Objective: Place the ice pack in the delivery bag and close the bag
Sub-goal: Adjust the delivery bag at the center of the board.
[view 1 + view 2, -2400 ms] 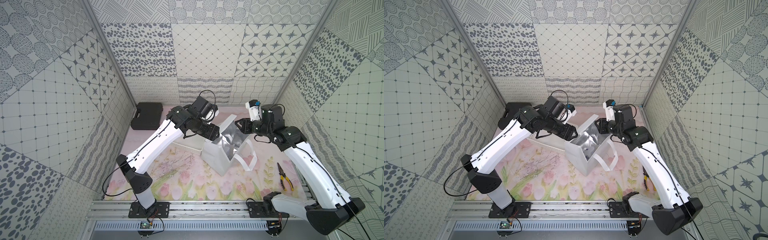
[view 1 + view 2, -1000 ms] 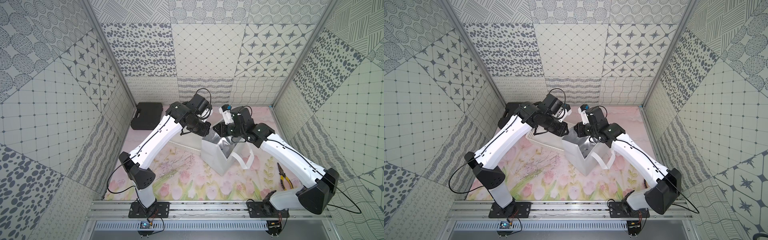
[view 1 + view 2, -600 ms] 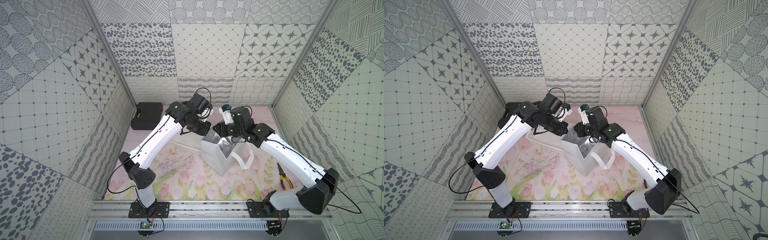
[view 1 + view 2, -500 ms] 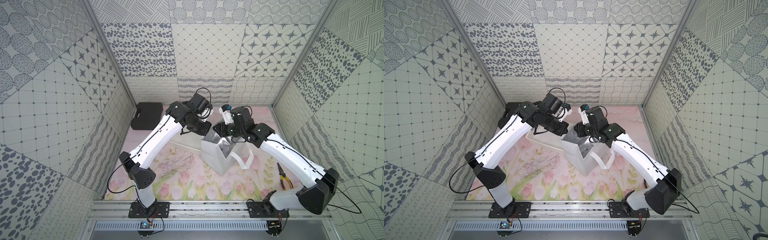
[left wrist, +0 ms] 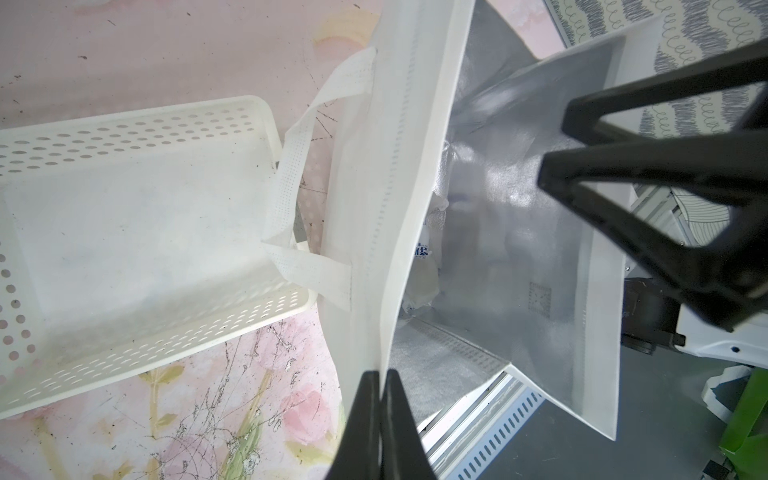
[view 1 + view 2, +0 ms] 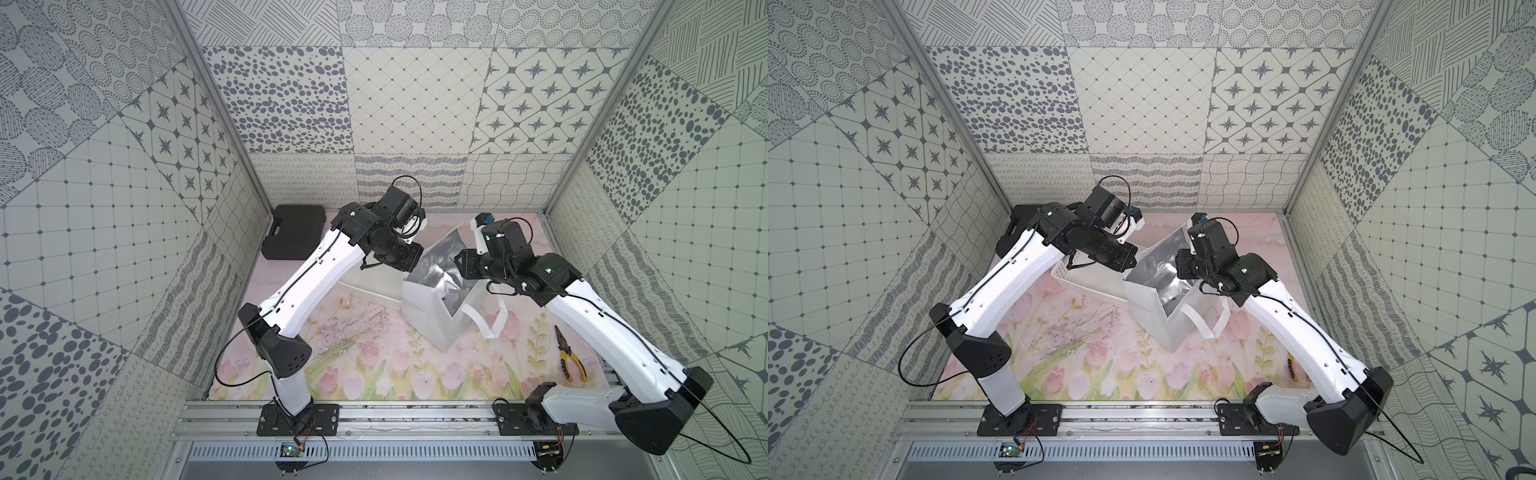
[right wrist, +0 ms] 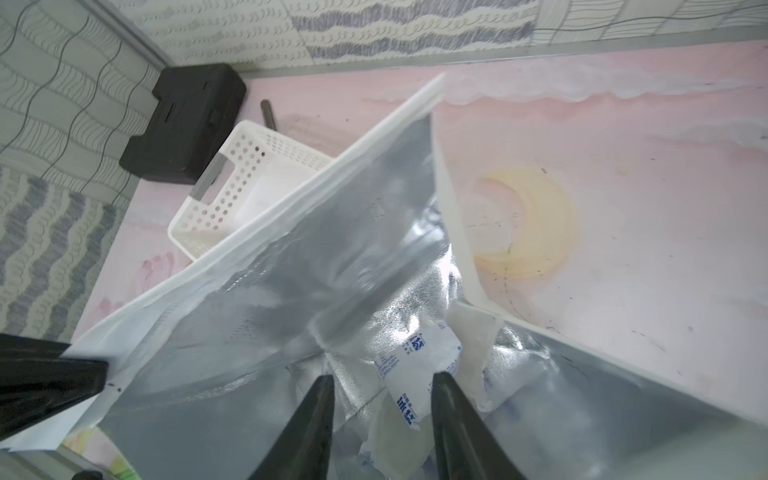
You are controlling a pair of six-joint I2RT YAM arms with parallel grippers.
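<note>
The right claw (image 7: 383, 376) is hanging inside the mouth of the delivery bag (image 5: 365, 166), released, its fingers standing apart. The ice pack (image 7: 419, 365) is lying just beyond them, down in the silver foil lining, its blue print facing up. One finger is overlapping its edge, while a gap is showing at the other finger, so nothing is being squeezed.

The pack is looking like a soft, limp pouch with a slick film skin. It is probably sagging and sliding under a loose pinch, and a tip pressed hard against it is risking a puncture. If it needs taking up again, the flat sealed border is offering the safest hold.

The left claw (image 5: 380, 372) is clenched on the bag's white rim, holding the thin wall up and the mouth open.

Beside the bag, the white perforated basket (image 5: 124, 124) is sitting on the pink surface (image 7: 623, 166), with a black case (image 7: 183, 120) farther off by the wall.

In both top views the wrists are covering the claws, and the pack is not making itself out. The pack's near end is disappearing between the fingers. Crumpled translucent film is showing around it, and whether it is resting on the bag's floor I cannot tell.
</note>
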